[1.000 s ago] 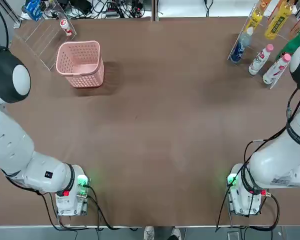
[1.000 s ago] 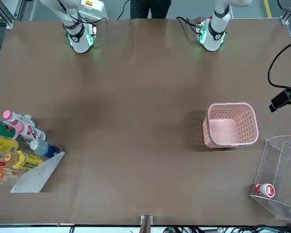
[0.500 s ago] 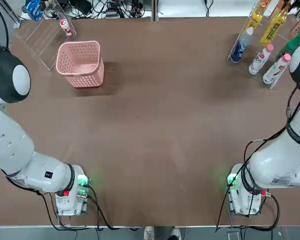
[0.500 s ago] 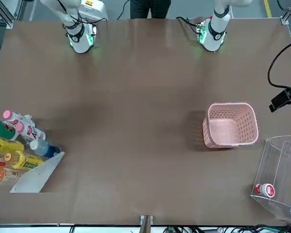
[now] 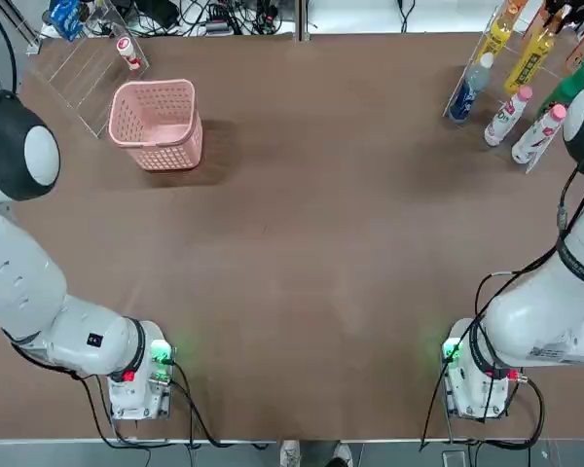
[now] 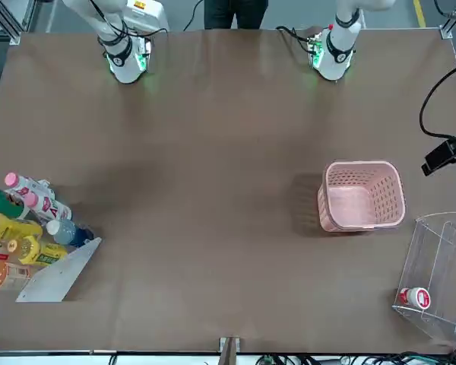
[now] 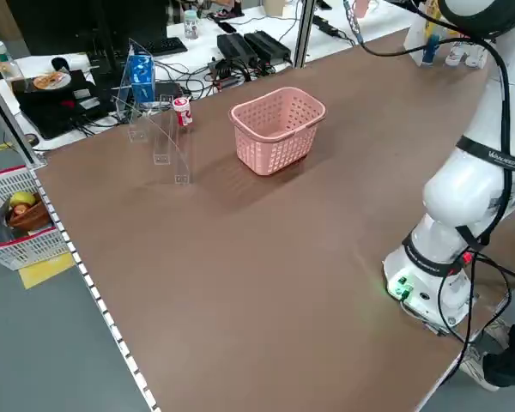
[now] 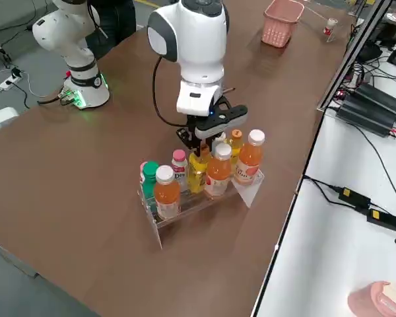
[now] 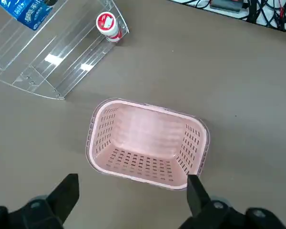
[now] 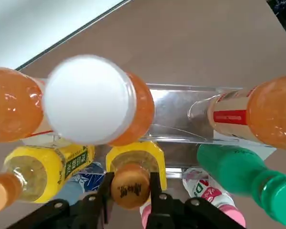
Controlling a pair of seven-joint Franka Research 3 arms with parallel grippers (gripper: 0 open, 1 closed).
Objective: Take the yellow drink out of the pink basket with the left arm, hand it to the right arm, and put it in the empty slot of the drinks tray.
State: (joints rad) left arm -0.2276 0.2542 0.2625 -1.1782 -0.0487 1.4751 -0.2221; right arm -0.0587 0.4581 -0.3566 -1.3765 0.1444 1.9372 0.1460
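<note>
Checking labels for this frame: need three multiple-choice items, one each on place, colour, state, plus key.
1. Where is the slim bright-yellow bottle? A in the pink mesh basket; B at the clear acrylic drinks tray; C in the left gripper.
2. Its cap colour? A white; B green; C orange-brown.
3. The left gripper's fingers? A open; B shut on a bottle; C shut, empty.
Key: 1 B, the right gripper clamps its top at the tray; 2 C, right wrist view shows it; 3 A, spread wide above the empty basket.
</note>
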